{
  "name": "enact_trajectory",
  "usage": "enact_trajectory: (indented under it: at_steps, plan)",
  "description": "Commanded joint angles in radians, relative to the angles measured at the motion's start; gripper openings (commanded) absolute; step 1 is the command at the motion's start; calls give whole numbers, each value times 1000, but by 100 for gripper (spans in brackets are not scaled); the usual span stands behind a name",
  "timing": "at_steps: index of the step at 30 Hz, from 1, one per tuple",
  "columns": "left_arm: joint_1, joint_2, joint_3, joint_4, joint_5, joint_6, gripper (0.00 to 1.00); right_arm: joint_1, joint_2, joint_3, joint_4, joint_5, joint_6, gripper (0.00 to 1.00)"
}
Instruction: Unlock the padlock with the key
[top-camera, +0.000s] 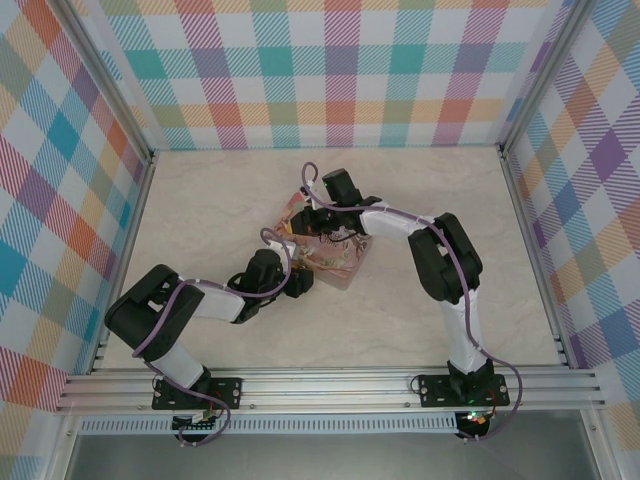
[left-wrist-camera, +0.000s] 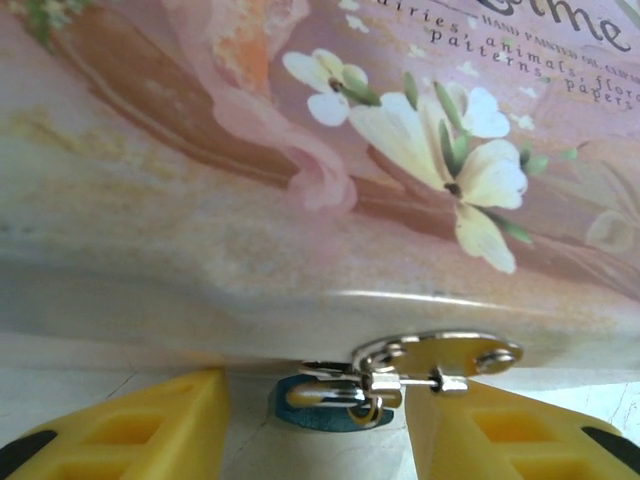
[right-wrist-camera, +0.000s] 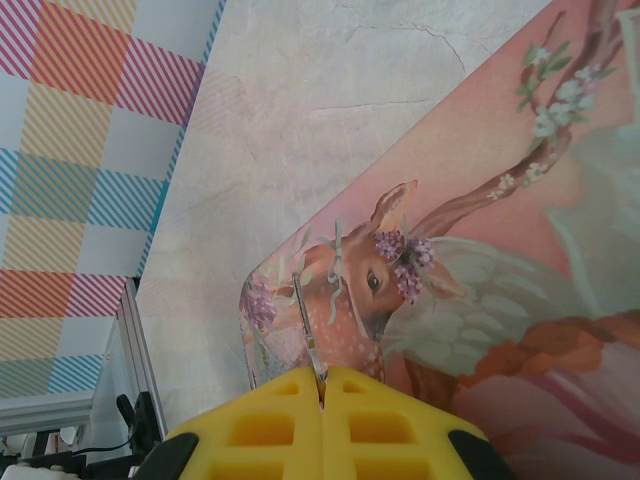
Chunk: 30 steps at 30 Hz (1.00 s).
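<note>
padlock (left-wrist-camera: 305, 415): body partly behind clasp (left-wrist-camera: 440, 352) | key (right-wrist-camera: 308, 335): blade sticking out of right end effector (right-wrist-camera: 323, 372)

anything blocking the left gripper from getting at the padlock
Nothing visible. In the left wrist view the padlock sits under the pink tin's clasp, right in the open gap of the left gripper, between its yellow fingers.

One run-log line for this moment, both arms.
left gripper: open, fingers either side of padlock | right gripper: shut on key, over pink tin corner | padlock: at hasp, key not inserted
</note>
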Motion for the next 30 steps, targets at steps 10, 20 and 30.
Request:
enact_trajectory:
  at_steps: [10, 20, 30]
  plan:
    - [-11, 35, 53, 40, 43, -33, 42, 17, 1, -41, -72, 19, -6, 7]
    - [-16, 6, 44, 68, 57, -76, 42, 17, 1, -42, -69, 20, -5, 7]
    - [-25, 1, 55, 60, 54, -84, 39, 17, -1, -45, -65, 19, -4, 7]
